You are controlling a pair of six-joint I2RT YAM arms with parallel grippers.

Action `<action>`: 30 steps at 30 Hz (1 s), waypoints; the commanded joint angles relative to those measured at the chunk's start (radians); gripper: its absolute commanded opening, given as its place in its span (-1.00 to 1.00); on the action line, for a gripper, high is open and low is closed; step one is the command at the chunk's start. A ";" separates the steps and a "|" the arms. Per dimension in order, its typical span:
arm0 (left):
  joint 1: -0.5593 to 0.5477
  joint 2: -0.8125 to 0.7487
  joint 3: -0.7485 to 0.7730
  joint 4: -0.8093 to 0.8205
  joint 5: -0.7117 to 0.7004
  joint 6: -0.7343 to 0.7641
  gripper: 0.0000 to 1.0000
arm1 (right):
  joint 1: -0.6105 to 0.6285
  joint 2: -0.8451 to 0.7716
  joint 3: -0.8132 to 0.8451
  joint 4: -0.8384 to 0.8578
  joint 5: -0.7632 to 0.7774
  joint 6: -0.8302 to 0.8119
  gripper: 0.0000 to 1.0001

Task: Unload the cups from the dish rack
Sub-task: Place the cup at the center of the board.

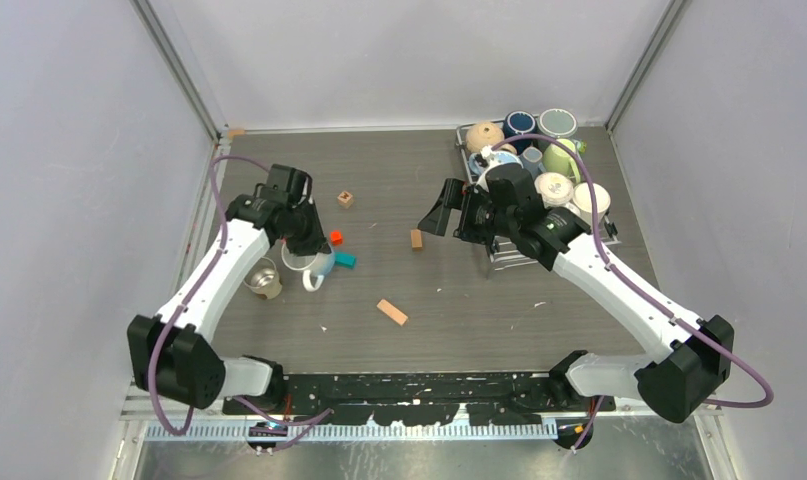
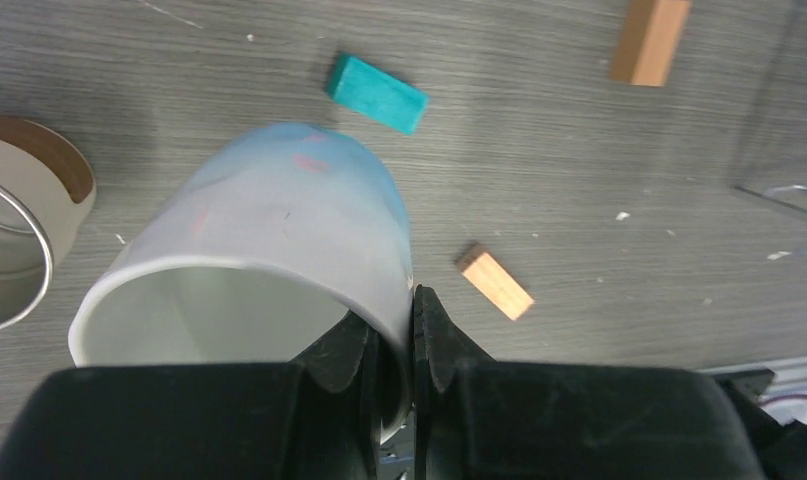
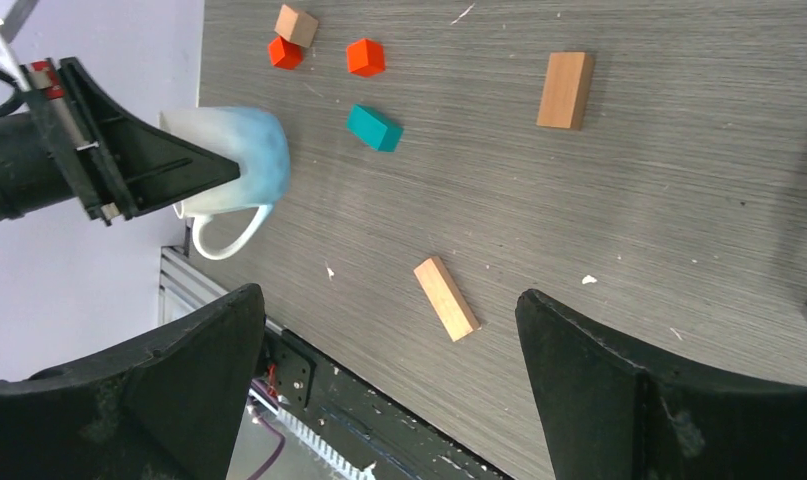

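Our left hand (image 2: 412,335) pinches the wall of the pale blue-and-white ceramic mug (image 2: 279,210), mouth tipped back toward the hand; our right hand (image 1: 447,215), spread wide and empty, sits nearer the silver wire dish rack (image 1: 512,258), just behind its wrist

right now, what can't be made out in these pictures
Top view: the right arm covers part of the dish rack, so its cups cannot be counted.
Left wrist view: the left end effector hides the near rim of the light blue mug; its handle is unseen.
Left wrist view: the metallic cup is cut by the left edge.
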 commanded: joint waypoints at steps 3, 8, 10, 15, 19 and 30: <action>-0.004 0.104 0.019 0.052 -0.130 0.060 -1.00 | 0.004 -0.028 0.027 0.004 0.043 -0.035 1.00; -0.004 0.212 0.044 0.050 -0.168 0.082 -1.00 | 0.005 -0.040 0.019 0.001 0.053 -0.042 1.00; -0.004 0.242 0.051 0.056 -0.188 0.089 -1.00 | 0.004 -0.047 0.015 -0.001 0.056 -0.047 1.00; -0.004 0.317 0.083 0.059 -0.240 0.106 -1.00 | 0.004 -0.059 0.007 -0.007 0.065 -0.054 0.99; -0.004 0.359 0.109 0.062 -0.257 0.113 -1.00 | 0.004 -0.067 -0.003 -0.007 0.069 -0.057 0.99; -0.001 0.455 0.157 0.052 -0.316 0.120 -1.00 | 0.002 -0.065 -0.021 0.009 0.089 -0.060 0.99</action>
